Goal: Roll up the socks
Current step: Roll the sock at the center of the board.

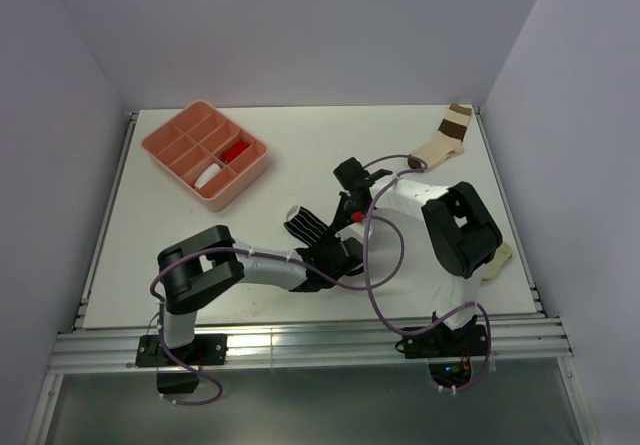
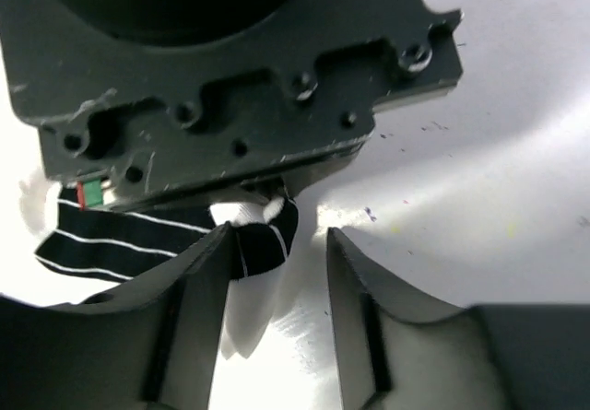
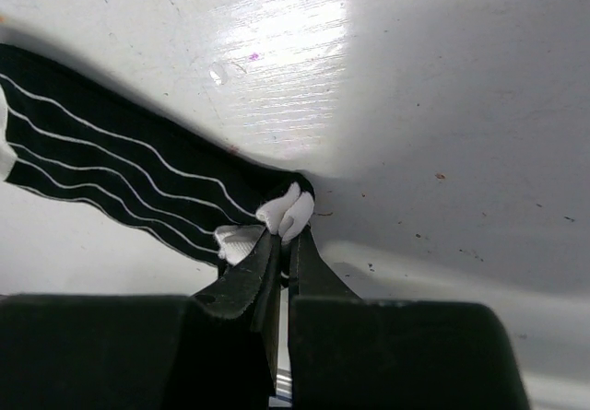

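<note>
Top view: right claw (image 1: pixel 343 221) points down at the counter (image 1: pixel 180 235) mid-scene. The left claw (image 1: pixel 335 253) is just on its near side, almost touching it. The striped sock (image 1: pixel 306 227) lies flat, running out to the left of both claws, with its near end under the right claw. The pink tray (image 1: pixel 160 143) sits well off to the far left of the claws. In its compartments are a white sock (image 1: pixel 210 177) and a red-ended sock (image 1: pixel 237 152). A cream brown-banded sock (image 1: pixel 446 135) lies far beyond the right claw at the counter's back edge. Claw states are hard to read here.

Left wrist: left claw (image 2: pixel 277 244) has its jaws apart. The striped sock (image 2: pixel 138 235) has its bunched end against the tip of the left finger (image 2: pixel 189 290). The other finger is clear of it, with bare counter (image 2: pixel 479 170) in between. The right claw's black body (image 2: pixel 230 78) hangs right above the sock end.

Right wrist: right claw (image 3: pixel 288 242) has its jaws pressed together, clamped on the white toe tip of the striped sock (image 3: pixel 120 184). The rest of the sock stretches away up-left from the claw, flat on the counter (image 3: pixel 433 106).
</note>
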You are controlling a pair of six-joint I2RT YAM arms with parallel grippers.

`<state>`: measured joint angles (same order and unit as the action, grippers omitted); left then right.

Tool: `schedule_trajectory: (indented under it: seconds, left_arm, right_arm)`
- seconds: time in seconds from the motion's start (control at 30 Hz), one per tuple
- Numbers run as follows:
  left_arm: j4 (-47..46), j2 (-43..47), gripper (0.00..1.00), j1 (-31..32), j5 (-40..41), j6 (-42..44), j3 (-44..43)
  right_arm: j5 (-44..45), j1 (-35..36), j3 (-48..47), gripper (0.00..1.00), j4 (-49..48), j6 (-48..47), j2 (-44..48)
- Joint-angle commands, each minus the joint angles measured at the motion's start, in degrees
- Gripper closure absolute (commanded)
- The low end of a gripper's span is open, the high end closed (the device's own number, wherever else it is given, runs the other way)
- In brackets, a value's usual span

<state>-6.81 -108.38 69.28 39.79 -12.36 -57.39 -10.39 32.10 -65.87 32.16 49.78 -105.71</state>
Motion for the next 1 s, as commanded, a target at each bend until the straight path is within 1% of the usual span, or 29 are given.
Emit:
schedule_trajectory:
  seconds: [0.0, 0.07, 0.1, 0.17, 0.23, 0.27, 0.33, 0.37, 0.4, 0.43, 0.6, 0.77, 0.83, 0.87, 0.9, 0.93, 0.97]
  left_arm:
    - [1.00, -1.66, 0.51, 0.42, 4.42, 1.99, -2.99]
    - [2.14, -2.98, 0.53, 0.42, 4.24, 1.55, -3.87]
    - [3.46, -3.50, 0.55, 0.42, 4.59, 1.29, -4.14]
    - [5.13, -4.91, 0.57, 0.51, 4.86, 0.32, -5.19]
    - [6.63, -5.79, 0.63, 0.51, 5.38, -0.29, -5.54]
    - [8.11, -5.97, 0.70, 0.51, 5.56, -0.82, -5.81]
    - [10.22, -6.23, 0.80, 0.51, 6.17, -2.13, -6.33]
    - [10.93, -6.23, 0.89, 0.51, 6.35, -2.49, -6.42]
    - [11.37, -6.23, 0.95, 0.51, 6.09, -2.93, -6.51]
    - [12.34, -5.97, 0.99, 0.51, 5.83, -3.37, -6.51]
    - [14.28, -3.86, 0.99, 0.33, 1.09, -6.44, -6.16]
    - [15.25, 0.88, 1.00, -1.86, -7.96, -10.66, -5.11]
    - [15.16, 3.24, 1.00, -3.96, -10.69, -12.94, -3.97]
    - [14.81, 4.13, 1.00, -4.67, -13.57, -13.56, -3.44]
    - [14.37, 5.71, 1.00, -5.46, -14.82, -14.18, -2.83]
    - [14.19, 6.50, 1.00, -6.86, -16.05, -15.49, -1.60]
    - [13.50, 7.12, 1.00, -7.48, -18.41, -16.28, -0.98]
  right_arm:
    - [-0.50, 0.25, -1.19, 1.00, 2.73, -0.91, -2.13]
    - [-0.68, 0.25, -1.46, 1.00, 2.64, -0.82, -2.39]
    - [-0.68, 0.25, -1.46, 1.00, 2.64, -0.91, -2.48]
    - [-0.86, 0.16, -1.37, 1.00, 2.29, -0.91, -2.48]
    - [-1.21, -0.10, -0.93, 1.00, 1.94, -0.91, -2.48]
    - [-1.38, -0.19, -0.84, 1.00, 1.68, -0.82, -2.57]
    - [-2.26, -0.54, -0.23, 1.00, 0.72, -0.91, -2.40]
    - [-2.61, -0.63, 0.03, 1.00, 0.19, -1.00, -2.31]
    - [-3.05, -0.89, 0.30, 1.00, -0.25, -0.91, -1.87]
    - [-3.49, -1.16, 1.00, 1.00, -1.65, -0.91, -1.69]
    - [-7.80, -2.21, 3.28, 1.00, -7.89, -0.91, 1.02]
    - [-9.56, -2.83, 5.92, 1.00, -16.51, -0.21, 5.50]
    - [-9.73, -2.92, 7.06, 0.95, -19.75, 0.31, 6.83]
    - [-9.73, -2.92, 7.59, 0.92, -21.07, 0.58, 8.31]
    - [-10.08, -2.92, 8.81, 0.84, -22.39, 0.84, 9.02]
    - [-10.09, -3.00, 9.52, 0.80, -24.84, 1.63, 9.81]
    - [-9.91, -3.09, 10.14, 0.74, -25.82, 1.98, 11.48]
